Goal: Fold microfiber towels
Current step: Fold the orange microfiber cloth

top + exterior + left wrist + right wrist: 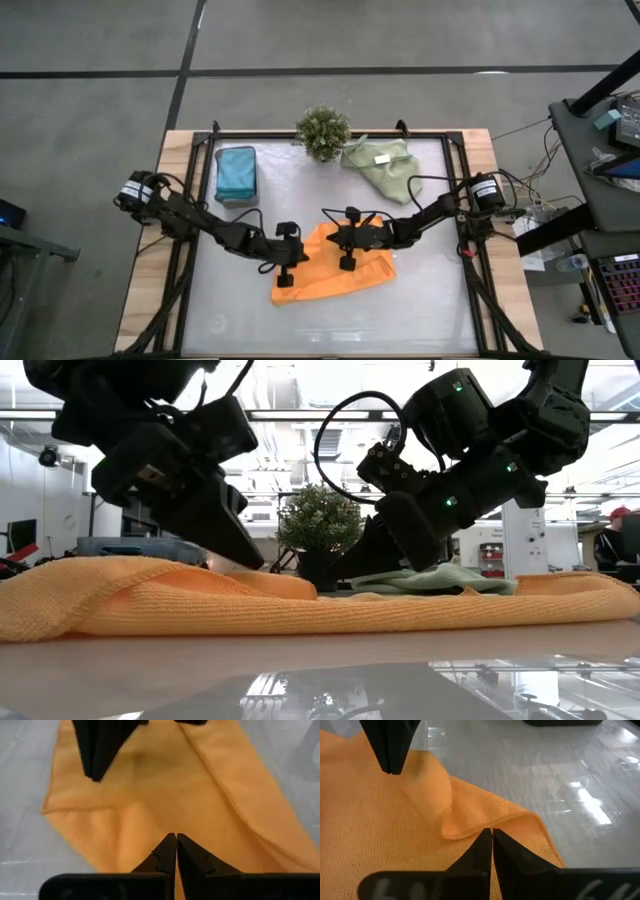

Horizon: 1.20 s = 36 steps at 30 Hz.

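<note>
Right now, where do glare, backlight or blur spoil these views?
Low view: bright background windows backlight both arms into silhouettes; the orange towel stays readable, the near tabletop mirrors ceiling lights. Right wrist view: white glare streaks on the tabletop beyond the towel. Left wrist view: the other arm's claw is soft at the frame's top. High view: evenly lit.

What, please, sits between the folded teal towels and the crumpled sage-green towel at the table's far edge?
In the high view, a small bushy plant stands between the teal towels and the sage-green towel.
</note>
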Tool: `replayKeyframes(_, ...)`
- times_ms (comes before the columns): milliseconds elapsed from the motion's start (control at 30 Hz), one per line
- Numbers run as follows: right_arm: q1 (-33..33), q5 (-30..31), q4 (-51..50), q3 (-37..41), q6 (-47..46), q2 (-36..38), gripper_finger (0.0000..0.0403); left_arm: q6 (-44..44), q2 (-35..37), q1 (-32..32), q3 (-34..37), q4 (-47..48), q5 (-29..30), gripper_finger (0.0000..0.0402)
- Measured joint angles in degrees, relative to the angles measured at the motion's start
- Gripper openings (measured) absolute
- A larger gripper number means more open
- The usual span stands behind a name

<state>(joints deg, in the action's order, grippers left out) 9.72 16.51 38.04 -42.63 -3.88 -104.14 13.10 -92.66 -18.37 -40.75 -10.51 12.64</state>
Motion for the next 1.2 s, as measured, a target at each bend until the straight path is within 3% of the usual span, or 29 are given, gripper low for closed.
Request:
replayKeyframes(267,0.0,0.0,0.0,0.0,0.0,0.0,0.0009,0.5,0.1,0.0,0.0,0.8,-0.9,0.0000)
replayKeyframes(467,0.0,0.0,0.0,0.0,0.0,0.0,0.0009,4.0,5.3,1.0,-0.3,6.2,2.0,0.0007)
replayKeyframes(700,0.0,0.0,0.2,0.0,1.0,0.0,0.0009,17.4,8.4,1.7,-0.1,17.9,1.0,0.0107)
replayKeyframes(900,0.0,0.0,0.4,0.0,1.6,0.0,0.0009,21.5,6.1,1.8,0.2,17.1,0.9,0.0187)
replayKeyframes(1033,0.0,0.0,0.4,0.0,1.6,0.0,0.0009,20.7,3.3,2.0,0.2,11.5,-2.5,0.0199)
replayKeyframes(1200,0.0,0.0,0.3,0.0,1.6,0.0,0.0009,19.2,1.1,2.2,0.2,6.4,-7.2,0.0183)
